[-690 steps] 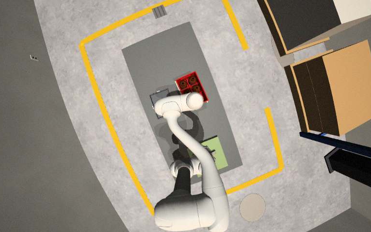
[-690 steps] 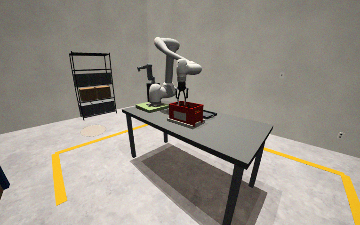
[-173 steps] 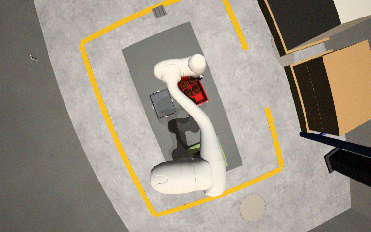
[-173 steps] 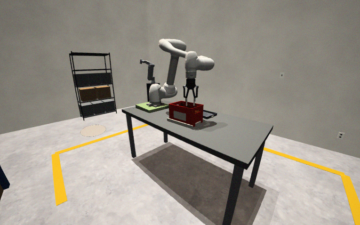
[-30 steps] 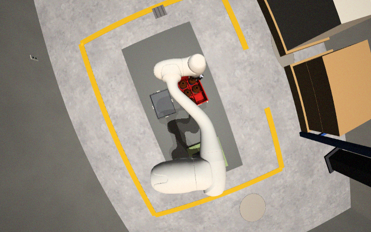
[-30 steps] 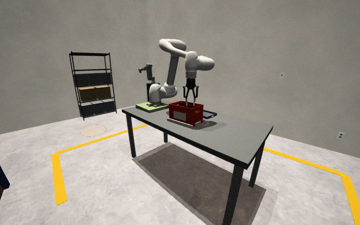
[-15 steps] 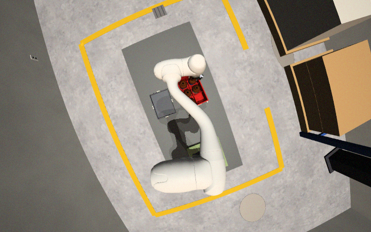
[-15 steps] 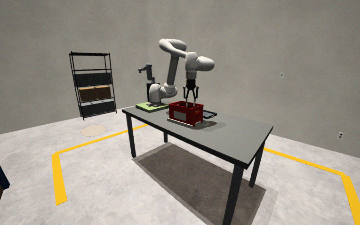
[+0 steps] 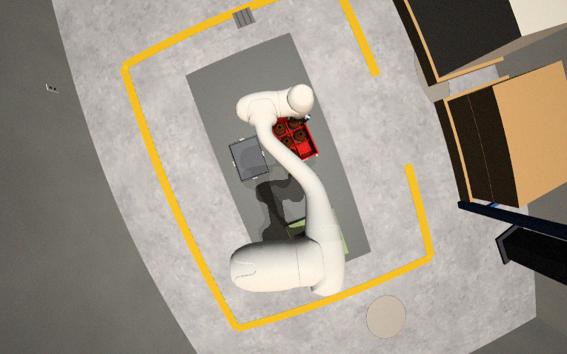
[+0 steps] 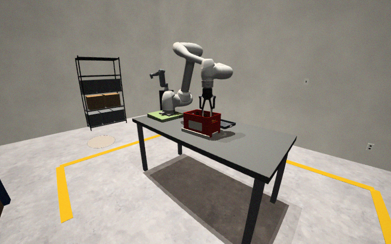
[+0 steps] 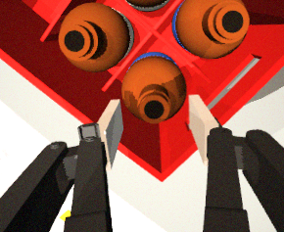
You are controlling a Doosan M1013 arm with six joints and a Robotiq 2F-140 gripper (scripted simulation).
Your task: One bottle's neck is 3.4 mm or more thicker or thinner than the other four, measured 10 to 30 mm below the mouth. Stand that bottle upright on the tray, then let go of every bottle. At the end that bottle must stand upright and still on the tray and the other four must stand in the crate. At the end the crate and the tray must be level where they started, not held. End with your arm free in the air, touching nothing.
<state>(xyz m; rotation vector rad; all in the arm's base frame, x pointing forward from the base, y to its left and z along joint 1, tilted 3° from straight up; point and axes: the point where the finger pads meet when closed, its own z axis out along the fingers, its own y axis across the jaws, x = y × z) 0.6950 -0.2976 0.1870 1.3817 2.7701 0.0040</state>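
Observation:
A red crate [image 9: 307, 150] [image 10: 201, 124] stands on the grey table [image 9: 215, 87] [image 10: 251, 151]. Brown bottles stand upright in its cells. From above I see bottles [image 9: 279, 128] [image 9: 299, 135]; the arm hides part of the crate. My gripper [image 11: 155, 112] [image 10: 206, 112] is low over the crate's near corner. Its fingers stand partly open on either side of the near bottle's neck, with a gap on each side. The dark tray [image 9: 248, 158] [image 10: 228, 123] lies beside the crate.
The arm's base sits on a green plate [image 10: 164, 116] at the table's end. A black shelf rack [image 10: 100, 91] with boxes stands by the wall. Yellow floor lines [image 10: 63, 194] ring the table.

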